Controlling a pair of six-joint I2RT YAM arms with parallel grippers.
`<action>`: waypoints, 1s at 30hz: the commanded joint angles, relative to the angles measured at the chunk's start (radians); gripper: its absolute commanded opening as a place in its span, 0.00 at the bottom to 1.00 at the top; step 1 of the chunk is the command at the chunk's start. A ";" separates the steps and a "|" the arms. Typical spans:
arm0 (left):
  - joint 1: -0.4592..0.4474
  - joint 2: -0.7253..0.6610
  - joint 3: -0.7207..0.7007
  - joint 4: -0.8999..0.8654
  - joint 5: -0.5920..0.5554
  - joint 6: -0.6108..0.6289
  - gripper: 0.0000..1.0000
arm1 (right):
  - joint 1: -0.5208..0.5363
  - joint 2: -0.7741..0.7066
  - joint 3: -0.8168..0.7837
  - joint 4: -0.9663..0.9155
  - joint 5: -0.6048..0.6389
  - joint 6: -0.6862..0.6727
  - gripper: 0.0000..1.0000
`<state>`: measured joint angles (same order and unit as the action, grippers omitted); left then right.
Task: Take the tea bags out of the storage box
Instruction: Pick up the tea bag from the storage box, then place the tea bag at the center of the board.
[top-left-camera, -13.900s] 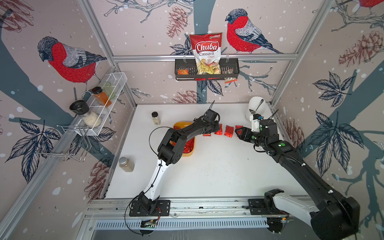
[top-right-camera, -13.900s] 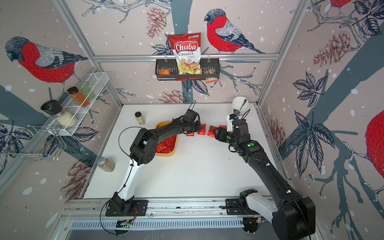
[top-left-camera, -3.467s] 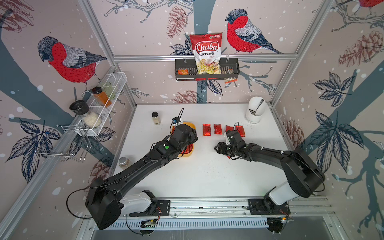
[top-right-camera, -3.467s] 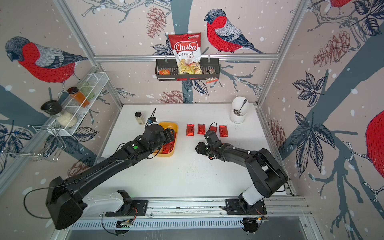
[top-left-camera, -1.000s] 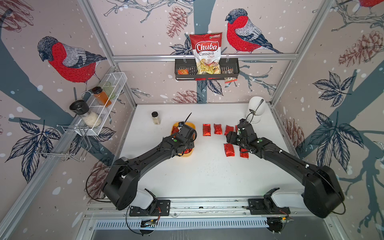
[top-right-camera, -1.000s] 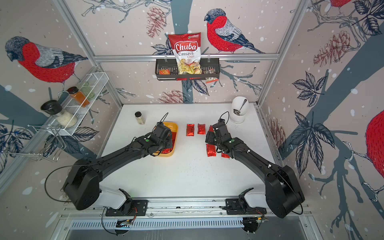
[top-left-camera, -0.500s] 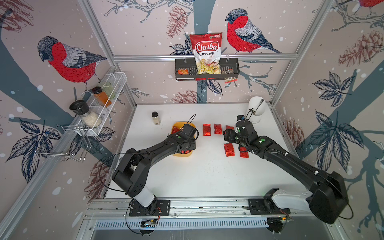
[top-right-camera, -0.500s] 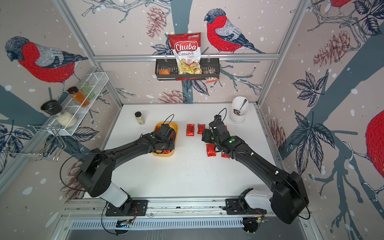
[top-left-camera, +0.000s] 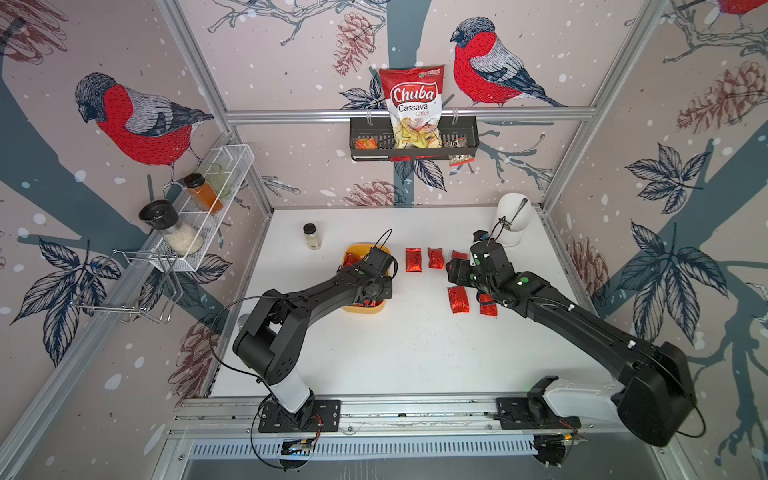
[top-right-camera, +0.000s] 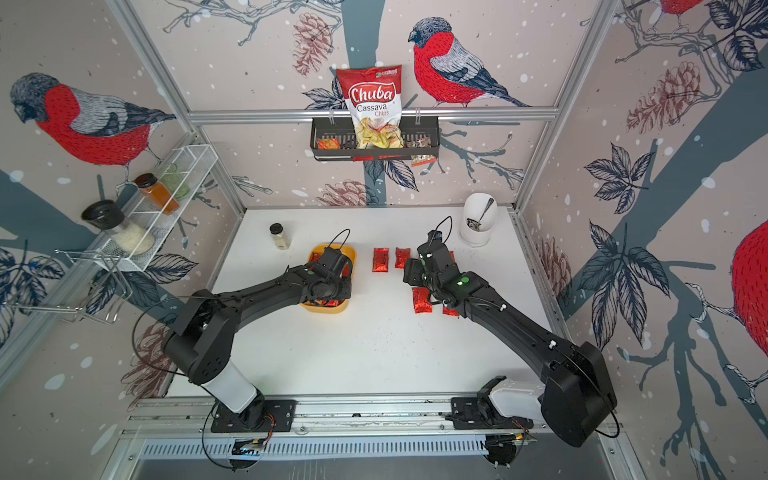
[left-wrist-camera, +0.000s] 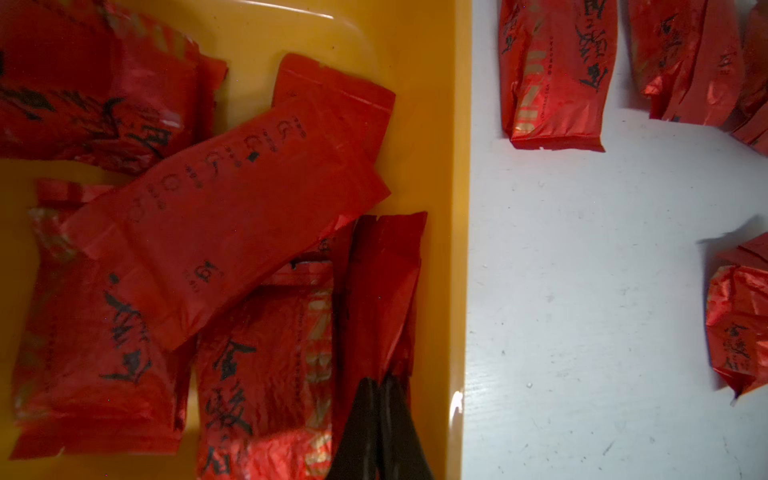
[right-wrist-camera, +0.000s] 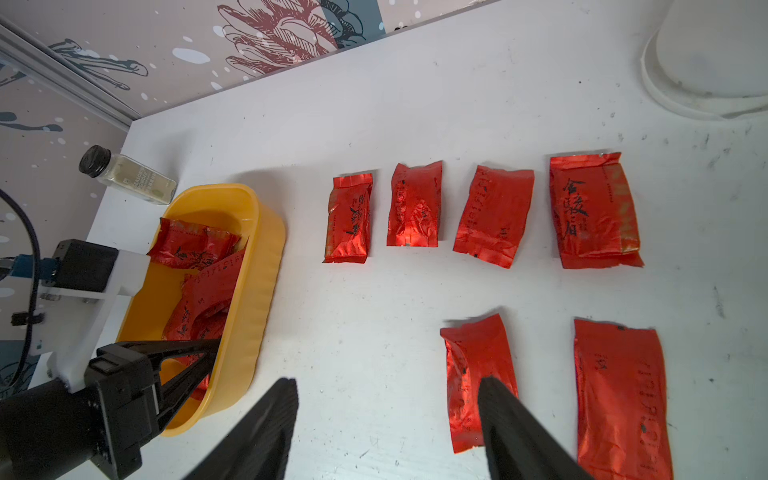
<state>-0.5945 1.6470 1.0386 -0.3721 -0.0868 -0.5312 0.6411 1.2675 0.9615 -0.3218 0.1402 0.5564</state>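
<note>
A tea bag (left-wrist-camera: 386, 282) is clamped inside the storage box (left-wrist-camera: 440, 166) by the left gripper (left-wrist-camera: 377, 384). The right gripper (right-wrist-camera: 388, 382) is held apart.

Bright even light; soft shadows; top views bowed at edges; glare on storage box (left-wrist-camera: 456, 405) rim.

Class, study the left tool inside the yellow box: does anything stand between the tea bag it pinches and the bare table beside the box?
Only the wall of the box, which the tea bag in the left tool must clear. Beyond it the table is bare up to the laid-out bags.
</note>
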 joint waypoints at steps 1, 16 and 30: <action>0.005 -0.054 0.021 -0.052 -0.037 0.013 0.00 | 0.003 -0.010 0.000 0.001 0.001 0.001 0.74; -0.080 -0.158 0.080 0.028 0.263 -0.118 0.00 | -0.003 -0.175 -0.052 -0.029 0.011 -0.013 0.74; -0.242 0.122 0.014 0.473 0.299 -0.393 0.00 | -0.061 -0.351 -0.142 -0.089 0.021 -0.017 0.76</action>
<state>-0.8330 1.7557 1.0775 -0.0940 0.1612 -0.8352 0.5873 0.9306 0.8276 -0.3901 0.1490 0.5495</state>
